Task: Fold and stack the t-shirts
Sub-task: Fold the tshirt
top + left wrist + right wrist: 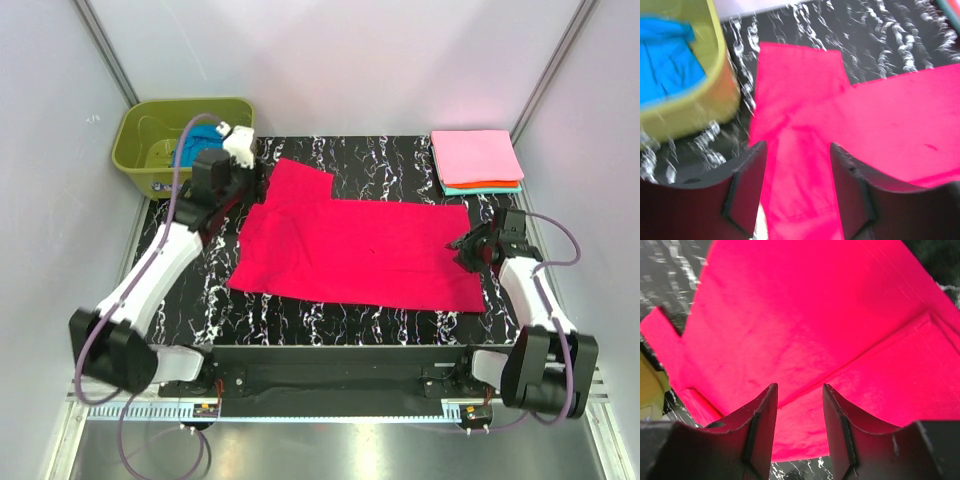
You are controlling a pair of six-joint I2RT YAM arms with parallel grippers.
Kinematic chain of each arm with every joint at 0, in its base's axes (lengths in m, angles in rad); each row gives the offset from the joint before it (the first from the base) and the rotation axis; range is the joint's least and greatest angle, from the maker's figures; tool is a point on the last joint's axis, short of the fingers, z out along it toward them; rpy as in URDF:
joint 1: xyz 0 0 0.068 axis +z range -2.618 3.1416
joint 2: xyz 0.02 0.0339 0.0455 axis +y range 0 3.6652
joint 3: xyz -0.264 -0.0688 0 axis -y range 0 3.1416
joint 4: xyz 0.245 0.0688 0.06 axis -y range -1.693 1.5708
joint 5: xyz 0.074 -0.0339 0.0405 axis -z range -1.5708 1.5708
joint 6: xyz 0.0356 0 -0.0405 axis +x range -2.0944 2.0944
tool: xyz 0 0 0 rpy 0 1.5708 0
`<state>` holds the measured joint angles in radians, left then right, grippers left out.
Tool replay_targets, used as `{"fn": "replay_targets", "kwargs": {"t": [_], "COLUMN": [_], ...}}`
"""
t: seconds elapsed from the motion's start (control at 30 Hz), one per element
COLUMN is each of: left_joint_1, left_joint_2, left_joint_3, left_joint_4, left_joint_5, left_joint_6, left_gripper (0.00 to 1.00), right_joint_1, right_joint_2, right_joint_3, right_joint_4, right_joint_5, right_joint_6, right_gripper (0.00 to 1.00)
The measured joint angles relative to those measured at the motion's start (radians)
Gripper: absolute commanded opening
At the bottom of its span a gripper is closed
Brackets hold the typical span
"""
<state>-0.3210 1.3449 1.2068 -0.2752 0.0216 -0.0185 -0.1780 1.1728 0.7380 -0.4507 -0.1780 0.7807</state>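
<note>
Crimson-red cloth t-shirt (360,250): spread flat across the middle of the black marbled tabletop (390,160). Left gripper (797,146): jaws apart, empty, above the shirt's far-left sleeve. Right gripper (799,387): unclenched, empty, above its right edge.

The crimson-red cloth t-shirt (360,250) lies flat, so nothing rises from it and a gripper could pass anywhere above it. Beyond its far left corner the upright-walled olive-green plastic tub (140,172) blocks the way, with only a narrow strip of the black white-veined table (390,160) between them. Beyond its far right corner sits a low stack of folded t-shirts (477,155), pink on top, near but apart. Along the shirt's far edge, between tub and stack, bare table shows. The left gripper (797,155), fingers parted, hangs over the shirt's left part. The right gripper (800,390), fingers parted, hangs over its right edge. Along its near edge runs the black base rail (340,362).
</note>
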Motion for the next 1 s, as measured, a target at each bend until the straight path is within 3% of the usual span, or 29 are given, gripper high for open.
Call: {"fn": "replay_targets", "kwargs": {"t": [0.17, 0.37, 0.63, 1.0], "left_joint_1": [-0.004, -0.005, -0.004, -0.004], "left_joint_2": [-0.240, -0.295, -0.232, -0.024], "left_joint_3": [-0.291, -0.567, -0.600, -0.589], "left_joint_4": [-0.013, -0.073, -0.074, -0.082], "left_joint_5": [-0.037, -0.154, -0.278, -0.349], "left_joint_6": [-0.219, -0.428, -0.549, -0.563], "left_gripper": [0.55, 0.64, 0.59, 0.52], "right_joint_1": [-0.002, -0.002, -0.005, -0.045], "right_joint_2": [0.107, 0.141, 0.306, 0.345], "right_joint_3": [0.000, -0.004, 0.000, 0.039], "right_joint_4": [-0.011, -0.026, -0.040, -0.051], "right_joint_5": [-0.059, -0.066, 0.012, 0.081], "right_joint_6": [0.090, 0.143, 0.124, 0.045], "right_gripper": [0.36, 0.37, 0.36, 0.36]}}
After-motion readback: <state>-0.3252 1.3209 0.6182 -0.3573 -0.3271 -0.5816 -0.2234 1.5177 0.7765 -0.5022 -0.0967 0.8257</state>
